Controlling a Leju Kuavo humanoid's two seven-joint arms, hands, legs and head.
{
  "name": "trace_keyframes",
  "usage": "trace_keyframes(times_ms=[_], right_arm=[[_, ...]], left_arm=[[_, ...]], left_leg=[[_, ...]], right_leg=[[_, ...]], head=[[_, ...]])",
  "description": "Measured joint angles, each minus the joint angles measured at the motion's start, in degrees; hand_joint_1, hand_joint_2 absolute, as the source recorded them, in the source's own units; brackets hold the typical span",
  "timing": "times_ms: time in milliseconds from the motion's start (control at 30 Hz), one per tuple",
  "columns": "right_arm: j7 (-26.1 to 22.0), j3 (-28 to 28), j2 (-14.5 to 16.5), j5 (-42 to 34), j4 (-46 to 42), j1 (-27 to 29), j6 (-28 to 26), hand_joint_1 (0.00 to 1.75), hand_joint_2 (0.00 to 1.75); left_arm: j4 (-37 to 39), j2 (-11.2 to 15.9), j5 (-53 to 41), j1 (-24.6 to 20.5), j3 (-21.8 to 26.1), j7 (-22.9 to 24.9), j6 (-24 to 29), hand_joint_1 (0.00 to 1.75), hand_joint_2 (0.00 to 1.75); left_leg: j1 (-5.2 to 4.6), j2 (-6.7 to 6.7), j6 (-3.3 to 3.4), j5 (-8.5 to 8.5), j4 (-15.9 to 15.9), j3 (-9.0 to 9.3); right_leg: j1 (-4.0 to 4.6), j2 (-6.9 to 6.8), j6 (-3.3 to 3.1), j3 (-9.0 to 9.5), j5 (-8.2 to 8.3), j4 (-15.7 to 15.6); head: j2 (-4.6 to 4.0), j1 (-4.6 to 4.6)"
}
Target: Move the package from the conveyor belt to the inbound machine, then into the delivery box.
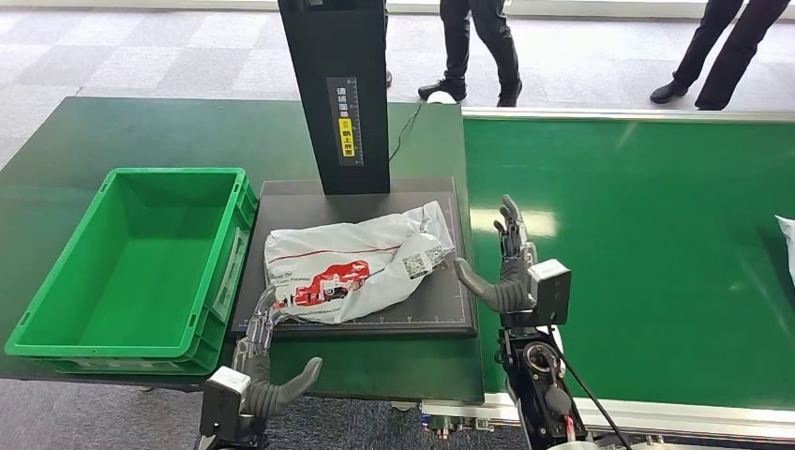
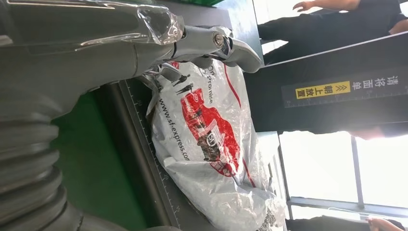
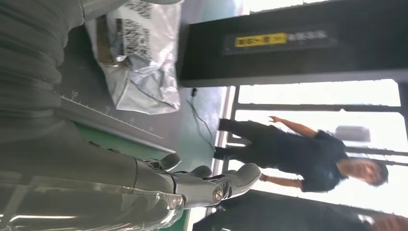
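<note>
1. The package [image 1: 361, 264], a white plastic mailer with red print and a shipping label, lies flat on the black platform of the inbound machine [image 1: 441, 314], near the middle of the scene.
2. The machine's black column [image 1: 337, 94] rises from the far edge of the platform and carries a yellow label with black characters.
3. The left hand [image 1: 258, 361] is at the near left corner of the platform, its fingertips [image 1: 267, 305] reaching to the near left edge of the package. In the left wrist view the fingers [image 2: 221, 43] lie against the package's edge, thumb apart; whether they grip it I cannot tell.
4. The right hand [image 1: 506, 267] stands upright just right of the platform, fingers spread and pointing up, holding nothing. Its thumb points left toward the label end of the package but stays apart from it.
5. The delivery box [image 1: 141, 267], a green crate, sits on the dark green table [image 1: 94, 141] just left of the platform.
6. The conveyor belt [image 1: 647, 244], bright green, fills the right side; the edge of a second white parcel [image 1: 786, 246] shows at its far right.
7. 2 people [image 1: 478, 47] stand on the grey floor beyond the table and belt, seen from the legs down.
</note>
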Motion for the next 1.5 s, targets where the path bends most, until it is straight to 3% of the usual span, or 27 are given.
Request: trace_keyframes(times_ms=[167, 367, 600, 700, 900, 1100, 1200, 1400, 1500], right_arm=[[-0.2, -0.4, 2.1, -3.9, -13.3, 8.8, 1.4, 0.00, 1.75], [-0.2, -0.4, 3.2, -5.3, -22.0, 13.6, 2.4, 0.00, 1.75], [-0.2, -0.3, 4.2, -6.7, -24.9, 14.7, 4.7, 0.00, 1.75], [-0.2, -0.2, 4.6, -6.6, -25.0, 14.5, 5.1, 0.00, 1.75], [-0.1, -0.2, 5.6, -7.3, -24.8, 13.1, 5.0, 0.00, 1.75], [-0.1, -0.3, 5.8, -7.4, -24.6, 12.5, 5.0, 0.00, 1.75], [-0.1, -0.3, 5.8, -7.3, -24.3, 12.1, 5.3, 0.00, 1.75], [-0.1, -0.5, 6.3, -7.8, -23.0, 9.8, 6.5, 0.00, 1.75], [-0.1, -0.6, 6.3, -7.9, -22.5, 9.3, 7.0, 0.00, 1.75]], left_arm=[[-1.6, 0.1, 0.0, 1.9, 0.1, 0.0, 0.8, 0.00, 1.75], [-3.2, 0.1, -1.1, 2.9, 0.3, 0.0, 1.0, 0.00, 1.75], [-6.4, 0.3, -8.8, 2.3, -0.9, 1.2, 5.7, 0.00, 1.75], [-7.1, 0.4, -13.6, 0.9, -1.9, 2.4, 10.2, 0.00, 1.75], [-4.5, 0.7, -31.1, -11.4, -8.8, 14.2, 16.7, 0.00, 1.75], [-1.4, 1.1, -32.0, -16.8, -13.2, 16.0, 18.4, 0.00, 1.75], [1.9, 1.1, -35.2, -20.4, -15.2, 18.4, 15.6, 0.00, 1.75], [23.4, -3.6, -39.1, -35.4, -21.6, 21.3, 10.0, 0.00, 1.75], [33.0, -5.7, -38.9, -39.3, -23.7, 20.6, 10.6, 0.00, 1.75]], left_leg=[[0.01, 0.01, -0.03, -0.05, 0.0, -0.05], [0.00, 0.01, -0.03, -0.04, 0.0, -0.03], [0.00, 0.01, -0.03, -0.03, 0.0, 0.03], [0.01, 0.00, -0.03, -0.02, 0.0, 0.04], [-0.01, -0.16, 0.02, 0.10, 0.0, 0.02], [-0.01, -0.05, 0.01, 0.10, 0.0, 0.03], [-0.01, -0.16, 0.02, 0.13, 0.0, -0.09], [-0.05, -0.19, 0.08, 0.26, 0.0, -0.13], [-0.06, -0.06, 0.08, 0.25, 0.1, -0.12]], right_leg=[[0.01, 0.02, -0.04, -0.06, -0.05, 0.0], [0.01, 0.01, -0.04, -0.02, -0.06, 0.0], [0.01, 0.01, -0.04, 0.03, -0.04, 0.0], [0.01, -0.01, -0.04, 0.00, -0.04, 0.0], [-0.01, -0.23, -0.03, 0.12, 0.03, 0.0], [-0.01, -0.14, -0.03, 0.03, 0.07, 0.0], [-0.01, -0.23, -0.03, -0.09, 0.06, 0.0], [-0.06, -0.25, 0.04, -0.04, 0.21, 0.0], [-0.07, -0.12, 0.04, -0.08, 0.24, 0.0]], head=[[0.00, -0.02], [0.00, -0.01], [0.00, 0.00], [0.00, -0.01], [0.00, -0.01], [0.00, -0.02], [0.00, -0.02], [0.00, 0.04], [0.00, 0.06]])
